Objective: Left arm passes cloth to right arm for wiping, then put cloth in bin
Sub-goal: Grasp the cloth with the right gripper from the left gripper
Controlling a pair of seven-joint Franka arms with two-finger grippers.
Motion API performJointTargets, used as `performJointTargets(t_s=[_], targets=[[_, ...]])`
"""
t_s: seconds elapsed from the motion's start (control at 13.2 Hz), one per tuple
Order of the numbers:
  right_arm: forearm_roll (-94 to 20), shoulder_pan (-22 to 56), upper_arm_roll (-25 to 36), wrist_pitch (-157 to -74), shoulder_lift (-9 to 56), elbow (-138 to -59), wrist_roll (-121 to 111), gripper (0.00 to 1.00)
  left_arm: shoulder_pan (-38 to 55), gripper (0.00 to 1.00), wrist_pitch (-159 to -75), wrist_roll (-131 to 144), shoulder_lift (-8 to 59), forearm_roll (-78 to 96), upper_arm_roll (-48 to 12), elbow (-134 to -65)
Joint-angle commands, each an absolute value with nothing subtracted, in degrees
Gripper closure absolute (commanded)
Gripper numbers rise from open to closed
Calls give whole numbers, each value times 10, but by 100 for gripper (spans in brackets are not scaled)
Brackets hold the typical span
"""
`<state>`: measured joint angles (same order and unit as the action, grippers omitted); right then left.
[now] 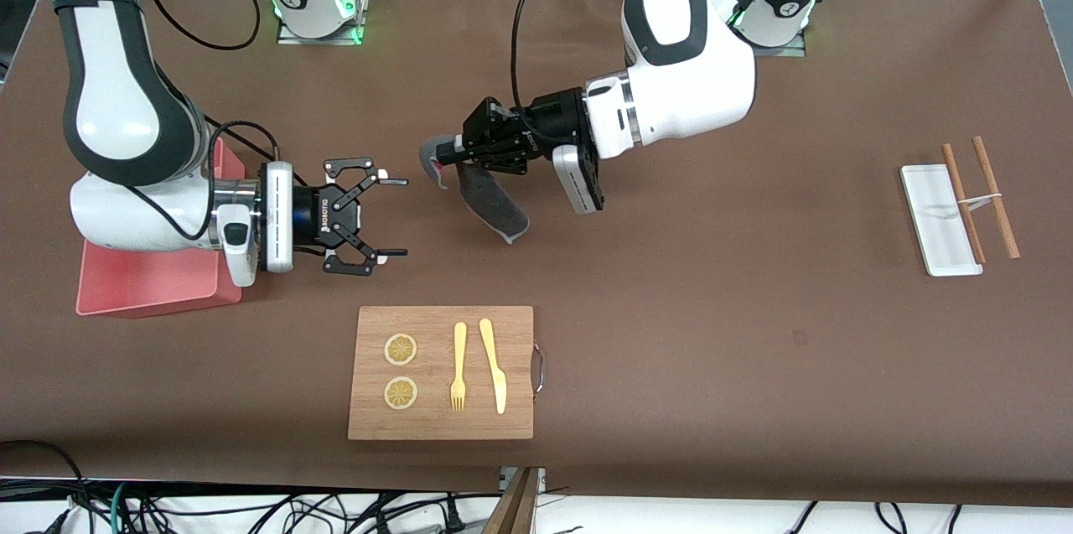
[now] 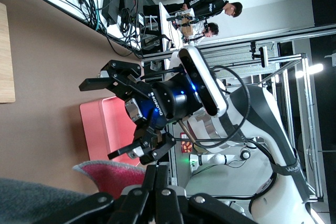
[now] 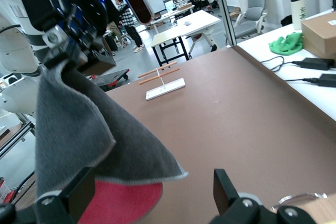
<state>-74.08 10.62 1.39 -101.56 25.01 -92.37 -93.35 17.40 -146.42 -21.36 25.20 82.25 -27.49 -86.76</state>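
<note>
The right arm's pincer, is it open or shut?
Open. The right pincer has its fingers spread wide apart, with nothing between them, facing the cloth.

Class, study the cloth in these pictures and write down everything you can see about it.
The cloth is small, floppy and dark grey with a paler stitched edge and a pink-red patch on one side. The left end effector is shut on its upper part, holding it in the air over the bare brown table, so most of it hangs down in loose folds. The right end effector is open beside it, not touching it.
</note>
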Motion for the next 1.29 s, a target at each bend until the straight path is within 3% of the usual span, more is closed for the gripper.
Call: performJointTargets(t_s=[0.0,0.23,0.61,0.99,1.14,1.21], targets=[[-754,103,29,-999,215,-956,-981,0,187,100,-1497,-211,255,854,-273,-852],[-755,106,28,-943,182,-999,-1001,0,226,100,-1569,-211,267,895,-271,-819],[-773,124,24,-952,106,-1105,-1008,0,224,100,-1593,-209,283,897,-270,-788],[-843,131,3,-995,100,-1129,-1013,0,262,100,-1658,-208,284,910,-272,-789],[-867,132,-4,-1020,105,-1126,-1013,5,284,100,-1683,-208,285,928,-272,-789],[-879,132,-12,-1033,106,-1123,-1013,13,284,100,-1683,-208,285,929,-271,-790]])
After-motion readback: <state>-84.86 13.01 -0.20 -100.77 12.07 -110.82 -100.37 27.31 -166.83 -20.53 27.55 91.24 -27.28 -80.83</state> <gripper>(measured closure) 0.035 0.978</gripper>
